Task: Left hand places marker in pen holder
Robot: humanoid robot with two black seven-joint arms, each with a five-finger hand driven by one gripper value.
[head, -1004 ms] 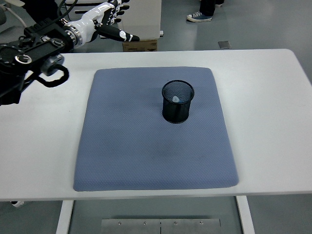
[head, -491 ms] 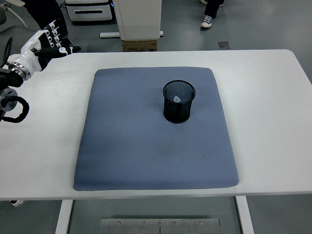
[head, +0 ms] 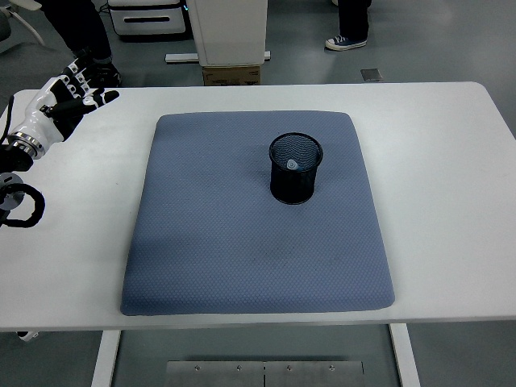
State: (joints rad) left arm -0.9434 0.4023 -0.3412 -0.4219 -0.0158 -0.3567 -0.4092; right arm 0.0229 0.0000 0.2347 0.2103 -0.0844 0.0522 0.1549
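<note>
A black mesh pen holder (head: 295, 168) stands upright on the blue-grey mat (head: 242, 242), right of the mat's middle and toward its far edge. Inside it a marker shows only as a light grey cap end (head: 291, 164); the rest of the marker is hidden by the mesh. My left hand (head: 71, 95), white with black fingers, hovers over the table's far left corner, well away from the holder. Its fingers are spread and relaxed and hold nothing. The right arm does not show.
The mat covers the middle of the white table (head: 451, 201). Behind the far edge stand a white cabinet (head: 230, 32) and a cardboard box (head: 232, 75). People's legs and shoes (head: 348, 39) show at the top.
My left arm has drawn back to the left edge; the hand went from above the mat's far left corner to the table's far left corner. The holder and marker stayed put.
</note>
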